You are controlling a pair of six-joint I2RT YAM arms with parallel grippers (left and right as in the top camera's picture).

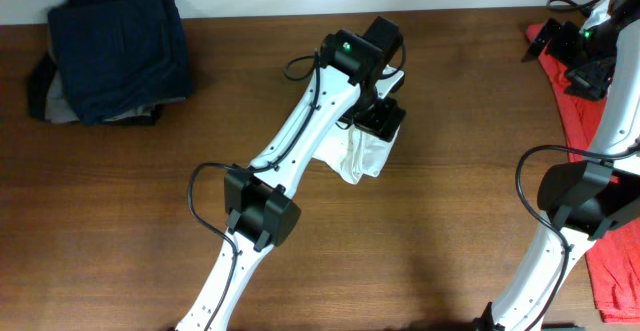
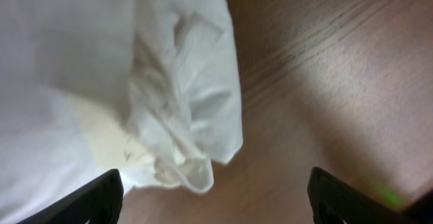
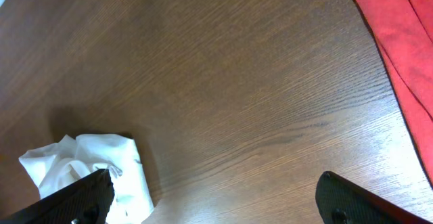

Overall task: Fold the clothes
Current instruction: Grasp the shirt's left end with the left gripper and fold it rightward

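Note:
The white T-shirt lies bunched in a small crumpled heap at the middle of the wooden table; its chest print is hidden. My left gripper hovers above the heap's near part. In the left wrist view the crumpled white cloth fills the left side, and the left gripper's fingers are spread wide with nothing between them. My right gripper is at the far right, near the back, open and empty. Its view shows the white heap at lower left.
A red T-shirt lies along the table's right edge under the right arm, also showing in the right wrist view. Dark navy folded garments are stacked at the back left. Bare wood lies between the arms.

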